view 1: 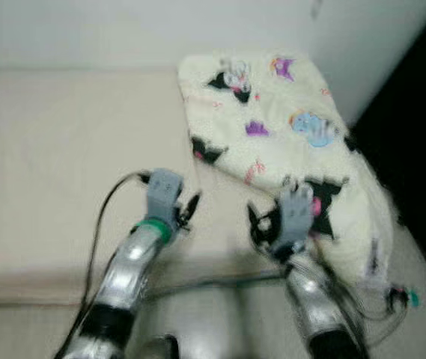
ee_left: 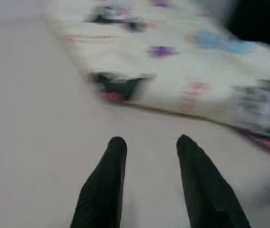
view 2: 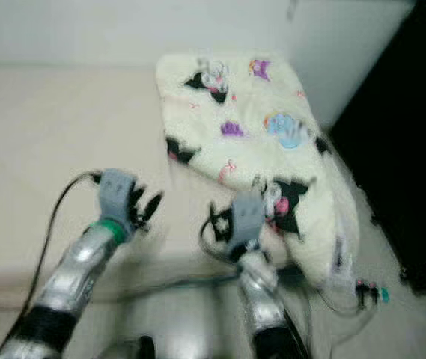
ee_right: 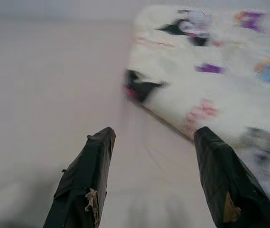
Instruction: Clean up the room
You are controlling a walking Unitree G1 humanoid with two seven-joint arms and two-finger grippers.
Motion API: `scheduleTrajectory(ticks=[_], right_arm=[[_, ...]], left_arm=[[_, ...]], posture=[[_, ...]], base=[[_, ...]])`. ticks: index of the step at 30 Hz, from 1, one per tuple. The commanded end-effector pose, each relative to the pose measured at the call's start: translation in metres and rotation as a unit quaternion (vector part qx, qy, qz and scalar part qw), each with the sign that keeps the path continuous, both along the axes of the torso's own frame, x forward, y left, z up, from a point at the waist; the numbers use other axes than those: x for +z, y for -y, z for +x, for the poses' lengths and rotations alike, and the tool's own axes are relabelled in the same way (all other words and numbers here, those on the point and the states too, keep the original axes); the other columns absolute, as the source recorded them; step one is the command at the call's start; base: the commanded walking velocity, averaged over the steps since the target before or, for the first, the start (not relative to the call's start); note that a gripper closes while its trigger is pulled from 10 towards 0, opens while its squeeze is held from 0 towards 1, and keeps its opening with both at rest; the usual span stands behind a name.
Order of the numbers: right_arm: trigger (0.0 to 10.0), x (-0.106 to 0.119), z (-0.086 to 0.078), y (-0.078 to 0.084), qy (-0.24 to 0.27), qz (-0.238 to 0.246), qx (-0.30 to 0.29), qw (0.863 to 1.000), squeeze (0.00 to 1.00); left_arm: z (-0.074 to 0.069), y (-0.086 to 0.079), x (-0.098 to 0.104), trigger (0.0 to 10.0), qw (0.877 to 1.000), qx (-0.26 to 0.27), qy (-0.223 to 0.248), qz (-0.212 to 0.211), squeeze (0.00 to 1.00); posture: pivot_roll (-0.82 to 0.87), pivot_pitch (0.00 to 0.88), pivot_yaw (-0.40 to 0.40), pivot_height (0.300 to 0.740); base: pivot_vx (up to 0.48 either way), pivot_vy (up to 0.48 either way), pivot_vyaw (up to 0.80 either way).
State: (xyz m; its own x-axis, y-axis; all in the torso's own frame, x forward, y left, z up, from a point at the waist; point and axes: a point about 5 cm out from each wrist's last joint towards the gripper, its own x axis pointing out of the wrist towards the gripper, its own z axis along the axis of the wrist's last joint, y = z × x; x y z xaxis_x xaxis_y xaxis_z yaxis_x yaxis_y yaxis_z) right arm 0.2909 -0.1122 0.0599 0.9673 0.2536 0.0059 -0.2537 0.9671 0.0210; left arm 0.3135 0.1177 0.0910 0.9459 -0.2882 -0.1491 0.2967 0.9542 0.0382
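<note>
- A cream blanket (view 1: 272,120) printed with cartoon figures lies folded on a beige bed (view 1: 55,157), at the side nearest a dark cabinet (view 1: 422,149), its far end close to the white wall.
- The left hand (ee_left: 149,145) hovers over bare bed just beside the blanket's near edge, its two black fingers apart and holding nothing.
- The right hand (ee_right: 151,135) is spread wide and empty, at the blanket's near corner.
- The pictures are blurred.
</note>
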Motion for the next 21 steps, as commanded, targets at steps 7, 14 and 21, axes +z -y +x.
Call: scheduleTrajectory(ticks=[7, 14, 21], right_arm=[[10.0, -0.0116, -0.0066, 0.0115, -0.023, -0.005, -0.017, 1.0, 0.0], [10.0, -0.0114, -0.0068, 0.0108, -0.023, -0.004, -0.017, 1.0, 0.0], [10.0, -0.0114, -0.0072, 0.0102, -0.022, -0.004, -0.016, 1.0, 0.0]], left_arm=[[-0.0041, 0.0099, -0.0053, 10.0, 1.0, -0.013, -0.013, -0.01, 0.0], [-0.0044, 0.0094, -0.0064, 10.0, 1.0, -0.013, -0.015, -0.006, 0.0], [-0.0048, 0.0094, -0.0067, 10.0, 1.0, -0.013, -0.016, -0.006, 0.0]], posture=[[-0.06, 0.033, 0.047, 0.74], [-0.05, 0.035, 0.048, 0.74], [-0.05, 0.038, 0.048, 0.74]], base=[[0.0, 0.0, 0.0], [0.0, 0.0, 0.0], [0.0, 0.0, 0.0]])
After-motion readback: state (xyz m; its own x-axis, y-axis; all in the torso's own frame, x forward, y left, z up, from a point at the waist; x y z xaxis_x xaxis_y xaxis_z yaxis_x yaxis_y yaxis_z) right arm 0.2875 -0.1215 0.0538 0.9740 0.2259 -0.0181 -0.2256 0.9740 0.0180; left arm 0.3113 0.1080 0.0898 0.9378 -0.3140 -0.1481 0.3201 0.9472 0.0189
